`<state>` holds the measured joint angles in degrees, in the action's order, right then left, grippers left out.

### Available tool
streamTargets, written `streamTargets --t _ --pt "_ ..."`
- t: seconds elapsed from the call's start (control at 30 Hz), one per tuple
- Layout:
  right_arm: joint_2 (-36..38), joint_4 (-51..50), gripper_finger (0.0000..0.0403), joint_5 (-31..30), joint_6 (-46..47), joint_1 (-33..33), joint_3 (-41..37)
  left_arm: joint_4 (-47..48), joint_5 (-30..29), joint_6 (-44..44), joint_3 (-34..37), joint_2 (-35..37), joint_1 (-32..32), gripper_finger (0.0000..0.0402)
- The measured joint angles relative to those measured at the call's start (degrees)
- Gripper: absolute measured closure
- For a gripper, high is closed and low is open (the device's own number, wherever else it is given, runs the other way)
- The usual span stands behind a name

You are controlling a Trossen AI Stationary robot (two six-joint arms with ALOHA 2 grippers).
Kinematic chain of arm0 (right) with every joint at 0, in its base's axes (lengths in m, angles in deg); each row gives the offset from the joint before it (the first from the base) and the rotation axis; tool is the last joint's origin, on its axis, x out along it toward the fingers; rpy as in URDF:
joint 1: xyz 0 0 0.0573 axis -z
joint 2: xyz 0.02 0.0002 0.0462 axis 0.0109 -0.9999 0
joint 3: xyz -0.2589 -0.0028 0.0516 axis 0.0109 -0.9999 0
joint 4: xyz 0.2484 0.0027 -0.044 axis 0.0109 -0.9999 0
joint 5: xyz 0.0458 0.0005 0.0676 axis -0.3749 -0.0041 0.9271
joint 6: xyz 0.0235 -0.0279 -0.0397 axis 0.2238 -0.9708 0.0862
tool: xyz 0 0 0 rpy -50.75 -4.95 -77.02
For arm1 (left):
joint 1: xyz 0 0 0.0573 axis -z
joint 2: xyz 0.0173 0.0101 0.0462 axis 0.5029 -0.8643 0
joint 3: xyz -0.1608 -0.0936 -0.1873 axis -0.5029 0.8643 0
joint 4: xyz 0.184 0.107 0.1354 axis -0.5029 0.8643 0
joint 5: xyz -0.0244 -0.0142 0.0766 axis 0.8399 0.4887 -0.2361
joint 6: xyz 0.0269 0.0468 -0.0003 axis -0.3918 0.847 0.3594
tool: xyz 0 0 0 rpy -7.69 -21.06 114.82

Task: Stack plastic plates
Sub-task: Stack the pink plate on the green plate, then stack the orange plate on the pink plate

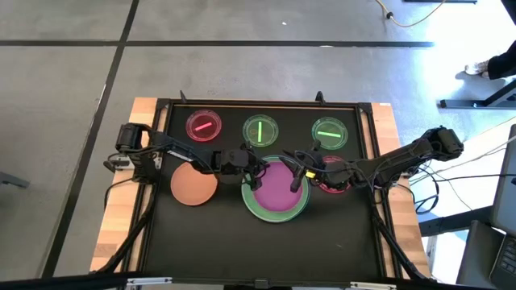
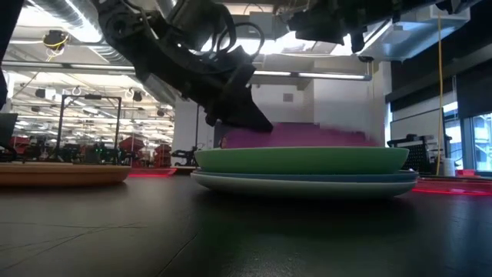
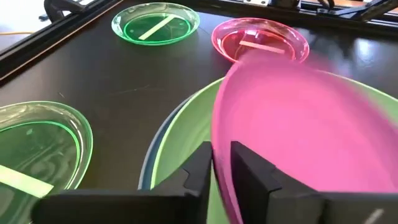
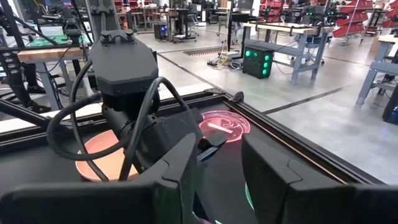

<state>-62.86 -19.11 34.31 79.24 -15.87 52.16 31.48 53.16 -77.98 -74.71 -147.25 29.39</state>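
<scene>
A magenta plate (image 1: 278, 187) lies on top of a green plate (image 2: 300, 160), which sits on a pale blue plate (image 2: 304, 183) at the middle of the table. My left gripper (image 1: 260, 173) is at the magenta plate's left rim, shut on it. My right gripper (image 1: 297, 176) hovers open over the plate's right side with nothing between its fingers (image 4: 186, 168). An orange plate (image 1: 193, 185) lies flat on the mat to the left of the stack. My left gripper (image 3: 221, 152) has the magenta plate's left rim (image 3: 219, 134) between its two fingers, pinched at the edge. The fingers slant down from the table's left side. The plate tilts a little, its right part on the green plate (image 3: 180, 137), and it shows blurred.
Along the far edge stand a red dish (image 1: 203, 126) and two green dishes (image 1: 260, 130) (image 1: 330, 133). Another red dish (image 1: 332, 179) lies under my right arm. A raised black frame (image 1: 266, 103) rims the mat. Bare mat lies near the front edge.
</scene>
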Motion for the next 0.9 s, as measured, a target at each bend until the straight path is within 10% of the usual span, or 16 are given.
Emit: streamTargets --t 0.4,0.9 --pt "0.0 -1.3 0.0288 0.0 0.0 0.0 0.0 5.1 0.0 1.1 0.0 4.8 1.4 0.0273" --pt "0.0 -3.4 0.0288 0.0 0.1 0.0 0.0 30.4 -2.6 -1.6 0.0 22.5 13.1 0.0287"
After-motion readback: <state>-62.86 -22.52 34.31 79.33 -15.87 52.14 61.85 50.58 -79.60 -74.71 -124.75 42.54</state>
